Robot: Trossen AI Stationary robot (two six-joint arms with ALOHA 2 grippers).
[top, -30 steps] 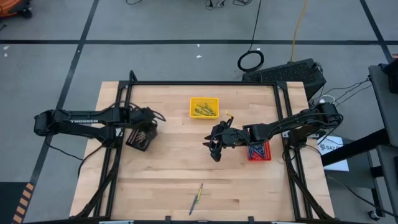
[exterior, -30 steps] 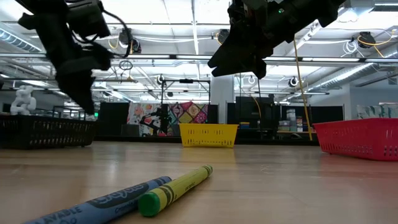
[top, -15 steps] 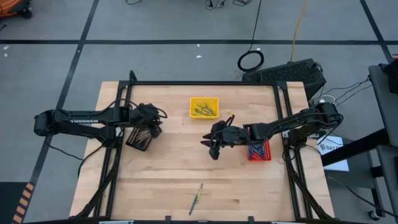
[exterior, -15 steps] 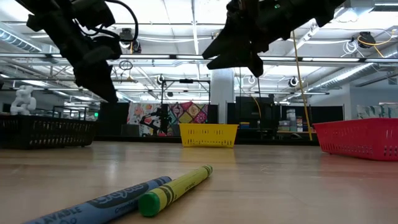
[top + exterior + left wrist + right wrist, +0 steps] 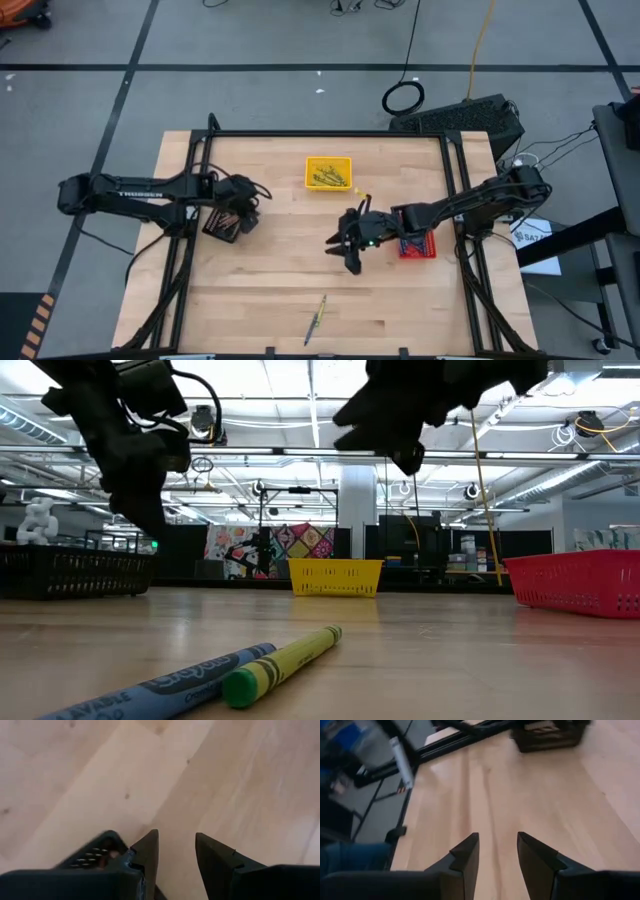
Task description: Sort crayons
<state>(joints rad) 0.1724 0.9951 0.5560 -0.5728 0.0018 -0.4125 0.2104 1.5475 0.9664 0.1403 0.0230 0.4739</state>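
Crayons: one blue [image 5: 160, 685] and one yellow w/ green tip [image 5: 285, 660] lie touching side by side on the bare table [image 5: 270, 270] near its front edge, about mid-width, well apart from both arms. More crayons sit in the yellow tray [image 5: 328, 172] near the back edge, in the red tray [image 5: 417, 244] by the right edge and, probably brownish ones, in the black tray [image 5: 225, 220] by the left edge, though colours there are hard to make out. Right gripper [image 5: 352, 252] hangs above the table's middle, just beside the red tray, fingers [image 5: 465, 862] apart w/ nothing between them. Left gripper [image 5: 243, 207] hovers at the black tray's inner side, fingers [image 5: 150, 852] also spread, empty, tray corner just next to one finger. Nothing lies between either gripper and the loose pair. Black frame rails [image 5: 330, 134] run along the table's back and side edges. Cable coil [image 5: 403, 98] lies on the floor beyond the back edge.
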